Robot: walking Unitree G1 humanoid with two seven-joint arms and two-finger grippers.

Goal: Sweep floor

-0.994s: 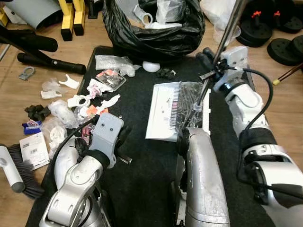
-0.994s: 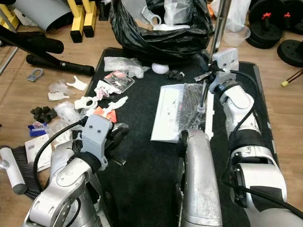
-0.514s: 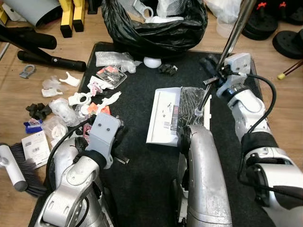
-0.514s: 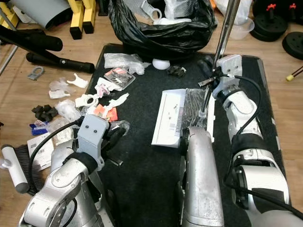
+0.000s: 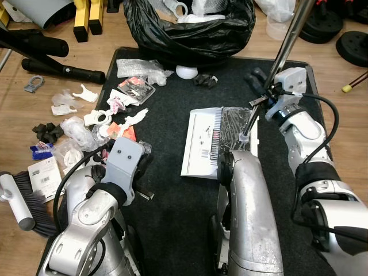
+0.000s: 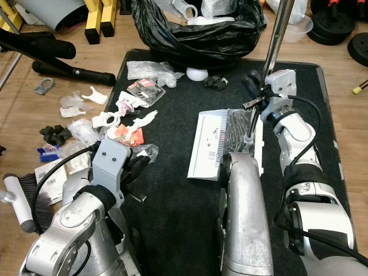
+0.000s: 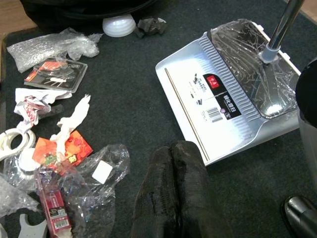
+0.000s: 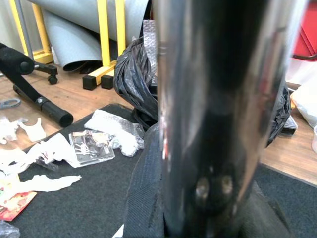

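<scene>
A white dustpan (image 5: 201, 144) lies on the black mat (image 5: 172, 201), with crumpled clear plastic (image 7: 247, 54) in its back part. Its metal pole (image 5: 290, 40) rises from the pan, leaning back and to the right. My right gripper (image 5: 260, 87) is shut on that pole, which stands close up in the right wrist view (image 8: 213, 99). My left gripper (image 7: 172, 148) hangs shut and holds nothing, high over the mat beside the scattered litter (image 5: 123, 109) and left of the pan. A hand brush (image 5: 23, 201) lies on the wooden floor at the near left.
An open black rubbish bag (image 5: 190, 34), full of waste, stands at the mat's far edge. More scraps lie on the wood left of the mat (image 5: 63, 132). A black foam roller bar (image 5: 63, 72), yellow stand legs (image 5: 80, 23) and weight plates (image 5: 351, 46) ring the back.
The head view has shifted a little. The right gripper keeps its hold on the pole, which leans slightly more to the right. The left arm looks unmoved, but the dustpan has slid a little nearer to me.
</scene>
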